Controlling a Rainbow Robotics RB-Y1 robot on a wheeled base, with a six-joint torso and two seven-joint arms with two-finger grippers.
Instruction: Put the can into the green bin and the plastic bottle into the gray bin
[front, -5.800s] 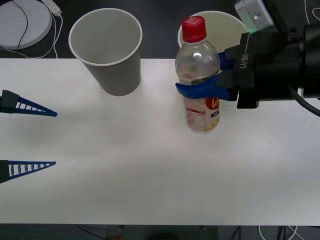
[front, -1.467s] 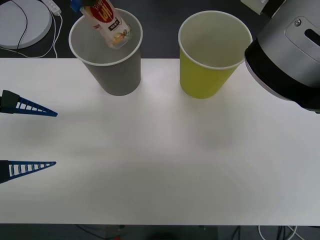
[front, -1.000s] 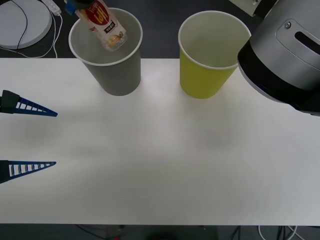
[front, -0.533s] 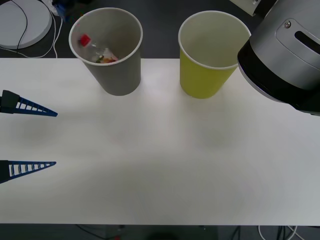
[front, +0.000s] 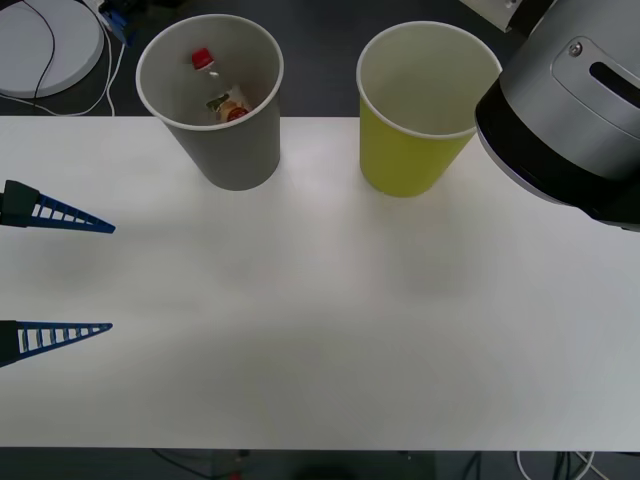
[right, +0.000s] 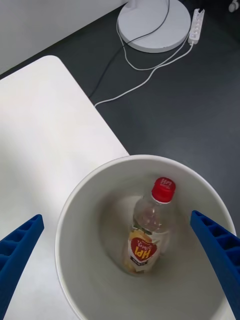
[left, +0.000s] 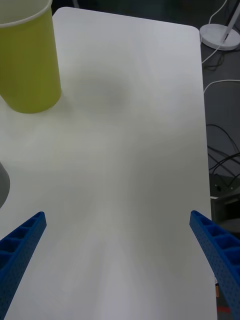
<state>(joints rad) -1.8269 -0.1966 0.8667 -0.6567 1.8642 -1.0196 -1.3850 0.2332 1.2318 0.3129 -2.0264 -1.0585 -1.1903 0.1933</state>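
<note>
Plastic bottle (right: 147, 227) lies inside gray bin (right: 90, 195), cap up. Right gripper (right: 120, 265) above bin, spread wide, empty. Left gripper (front: 75, 275) over table (front: 320, 320), spread, empty.

Bright, even light; soft shadows

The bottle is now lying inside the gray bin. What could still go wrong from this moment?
1. The right claw hangs open directly above the gray bin; leaving carelessly, it might clip the rim and tip the bin with the plastic bottle.
2. The green bin holds no can, so that part may stay undone.
</note>
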